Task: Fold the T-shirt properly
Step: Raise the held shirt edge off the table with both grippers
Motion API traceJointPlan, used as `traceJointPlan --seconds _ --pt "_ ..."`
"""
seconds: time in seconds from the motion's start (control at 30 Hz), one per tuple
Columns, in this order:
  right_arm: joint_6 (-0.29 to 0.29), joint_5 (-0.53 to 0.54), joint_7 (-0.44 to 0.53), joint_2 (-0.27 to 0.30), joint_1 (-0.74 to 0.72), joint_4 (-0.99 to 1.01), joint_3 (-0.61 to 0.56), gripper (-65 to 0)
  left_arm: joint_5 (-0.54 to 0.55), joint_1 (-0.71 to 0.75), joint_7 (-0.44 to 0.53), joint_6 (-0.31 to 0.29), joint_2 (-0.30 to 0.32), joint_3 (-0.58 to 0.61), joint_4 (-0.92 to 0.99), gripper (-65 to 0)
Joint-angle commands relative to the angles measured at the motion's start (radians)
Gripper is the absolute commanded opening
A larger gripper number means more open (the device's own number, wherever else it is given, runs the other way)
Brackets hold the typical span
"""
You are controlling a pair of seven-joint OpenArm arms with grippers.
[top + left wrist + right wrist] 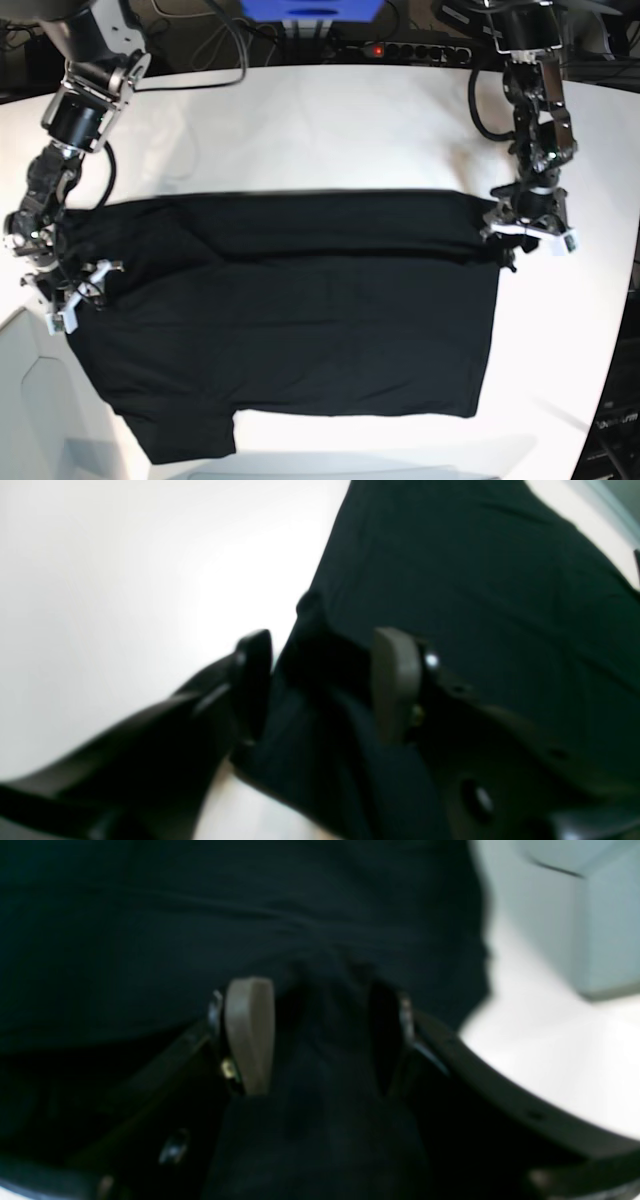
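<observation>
Fold laid: T-shirt (pixel 290 300) lies doubled on the surface (pixel 330 120). Left fingers (pixel 395 680) and right fingers (pixel 250 1035) stand wide, cloth loose between. Next: lift clear, regrip.

Base view overhead, far; wrist views close, all sharing T-shirt (pixel 290 300).

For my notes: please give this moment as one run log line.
T-shirt: half-folded, flat | left hand: open, over corner | right hand: open, over corner

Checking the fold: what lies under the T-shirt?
Only the white table shows around the black T-shirt. Anything beneath the cloth, including any lower layers, is covered.
</observation>
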State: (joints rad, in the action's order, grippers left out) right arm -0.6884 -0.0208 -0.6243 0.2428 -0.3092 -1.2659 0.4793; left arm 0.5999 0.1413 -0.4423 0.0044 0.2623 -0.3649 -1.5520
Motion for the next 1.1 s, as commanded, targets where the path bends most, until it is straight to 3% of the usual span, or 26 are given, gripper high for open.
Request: traceJointPlan --seconds 0.0,0.1,0.37,0.63,0.73,0.97,1.07 --pt "-0.01 0.022 0.027 0.014 -0.02 -0.038 -0.001 -33.6 0.004 0.005 0.027 -0.005 0.009 -0.018 -0.029 -30.1" --pt "-0.01 0.022 0.027 0.014 0.017 -0.084 -0.001 -33.6 0.004 0.022 0.03 -0.007 0.004 -0.039 -0.017 -27.0" --pt "-0.01 0.026 0.034 -0.001 0.13 -0.2 0.005 -33.2 -0.002 0.028 0.033 -0.008 -0.034 -0.03 0.084 -26.6" --pt "-0.01 0.026 0.028 -0.001 0.161 -0.217 0.109 -33.0 -0.004 0.036 0.027 -0.01 -0.051 0.037 0.106 -27.4" --pt "-0.01 0.026 0.034 0.014 0.18 -0.215 0.14 -30.9 -0.004 0.037 0.026 -0.01 -0.059 0.042 0.106 -34.8" --pt "-0.01 0.026 0.036 0.048 0.201 -0.14 0.206 -28.8 -0.004 0.056 0.026 -0.01 -0.057 0.042 0.152 -63.2" --pt "-0.01 0.026 0.037 0.082 0.193 -0.041 0.22 -28.8 -0.004 0.056 0.026 -0.01 -0.056 0.042 0.161 -64.9"
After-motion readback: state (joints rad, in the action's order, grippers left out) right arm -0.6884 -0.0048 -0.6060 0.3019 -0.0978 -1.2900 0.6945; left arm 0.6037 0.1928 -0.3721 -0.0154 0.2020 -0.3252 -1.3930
